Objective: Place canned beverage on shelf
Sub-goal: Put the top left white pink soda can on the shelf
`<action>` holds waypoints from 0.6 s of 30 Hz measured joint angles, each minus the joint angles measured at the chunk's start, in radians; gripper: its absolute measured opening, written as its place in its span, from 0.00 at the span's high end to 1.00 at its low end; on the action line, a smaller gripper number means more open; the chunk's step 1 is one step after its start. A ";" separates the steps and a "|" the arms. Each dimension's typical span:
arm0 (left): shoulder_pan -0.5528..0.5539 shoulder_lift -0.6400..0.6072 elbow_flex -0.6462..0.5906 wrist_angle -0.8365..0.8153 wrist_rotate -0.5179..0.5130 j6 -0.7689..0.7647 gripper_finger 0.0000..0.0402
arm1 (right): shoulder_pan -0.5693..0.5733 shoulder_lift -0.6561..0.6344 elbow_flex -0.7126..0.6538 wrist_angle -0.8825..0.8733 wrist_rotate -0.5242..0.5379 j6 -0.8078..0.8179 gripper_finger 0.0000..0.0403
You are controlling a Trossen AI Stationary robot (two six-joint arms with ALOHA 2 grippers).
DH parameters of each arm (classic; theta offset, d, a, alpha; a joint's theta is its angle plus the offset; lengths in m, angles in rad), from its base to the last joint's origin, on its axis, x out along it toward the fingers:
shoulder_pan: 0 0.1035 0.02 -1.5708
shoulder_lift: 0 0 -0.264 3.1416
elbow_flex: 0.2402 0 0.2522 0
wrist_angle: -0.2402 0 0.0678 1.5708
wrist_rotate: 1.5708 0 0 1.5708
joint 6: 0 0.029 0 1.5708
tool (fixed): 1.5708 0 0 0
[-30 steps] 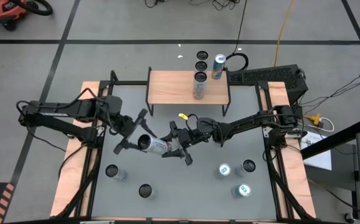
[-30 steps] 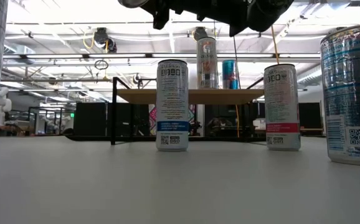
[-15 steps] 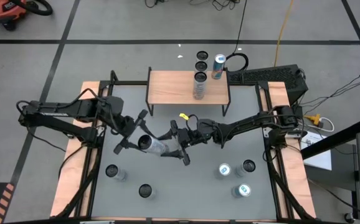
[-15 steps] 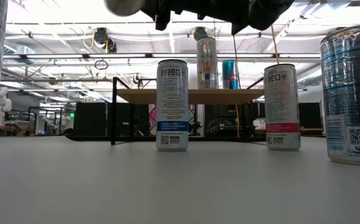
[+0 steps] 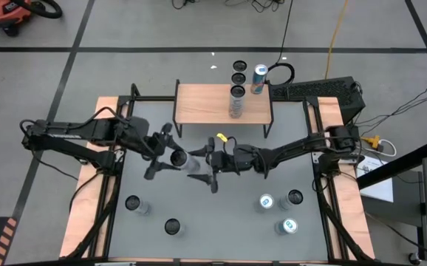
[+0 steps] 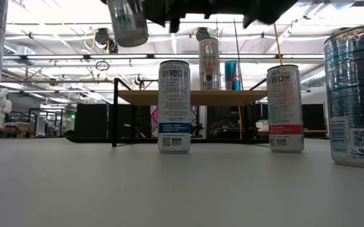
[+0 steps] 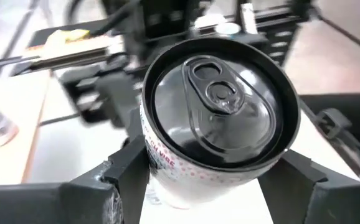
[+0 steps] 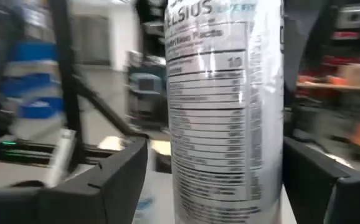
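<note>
Mid-table, above the surface, the left gripper [image 5: 163,152] clamps one can [image 5: 186,162] by its top end, fingers [image 7: 127,168] pressed on either side below the lid, while the right gripper [image 5: 212,164] sits around the can's other end with jaws spread and gaps visible on both sides of the can body [image 8: 225,106]. Can count in the high view: one held, five standing on the table [image 5: 295,166] (two left-front [image 5: 133,204], three right-front [image 5: 267,201]), four on the shelf [image 5: 206,103]. The held can is well short of the shelf, not yet placed.
</note>
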 joint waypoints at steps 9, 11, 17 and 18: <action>0.001 0.000 0.000 0.034 -0.079 -0.057 0.40 | 0.092 -0.064 0.002 -0.188 0.359 -0.080 0.28; 0.001 0.000 0.000 0.041 -0.085 -0.057 0.40 | 0.101 -0.064 0.002 -0.191 0.400 -0.081 0.28; 0.001 -0.001 0.001 0.064 -0.088 -0.122 0.40 | 0.113 -0.064 0.002 -0.202 0.490 -0.081 0.28; 0.001 -0.001 0.001 0.072 -0.087 -0.134 0.40 | 0.112 -0.064 0.002 -0.204 0.490 -0.081 0.28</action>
